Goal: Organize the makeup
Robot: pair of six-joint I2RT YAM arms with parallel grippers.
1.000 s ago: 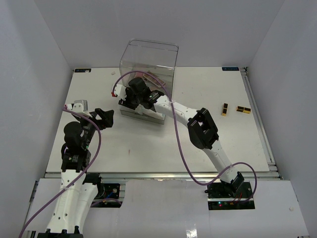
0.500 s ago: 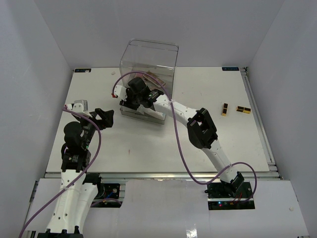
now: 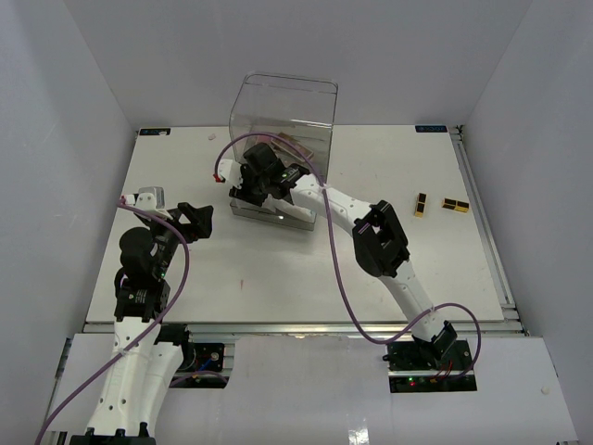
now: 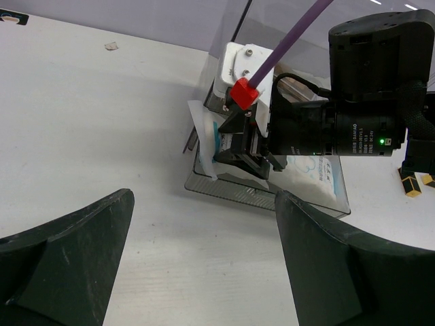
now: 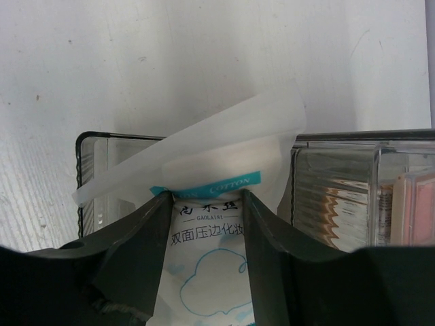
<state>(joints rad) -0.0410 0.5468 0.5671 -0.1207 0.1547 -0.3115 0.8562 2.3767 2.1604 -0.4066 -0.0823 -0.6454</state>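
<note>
Right wrist view shows the right gripper [image 5: 206, 200] closed down to the width of a white-and-blue packet [image 5: 204, 272], which it pinches between its two fingers just below the printed blue band. The packet's free end hangs over the pulled-out drawer [image 5: 92, 146] of the clear box [image 3: 283, 107], and its top flap curls sideways across the drawer's rim. That curl suggests a light, soft, slippery film pouch that will buckle if pushed. It is probably better gripped low on its fuller body and laid flat than pressed in end-first. The left gripper [image 4: 204, 272] hovers wide open and empty over the table [image 3: 278, 269], well to the left of the box. Two small brown palettes [image 3: 421, 205] lie on the table far to the right, apart from everything else.
</note>
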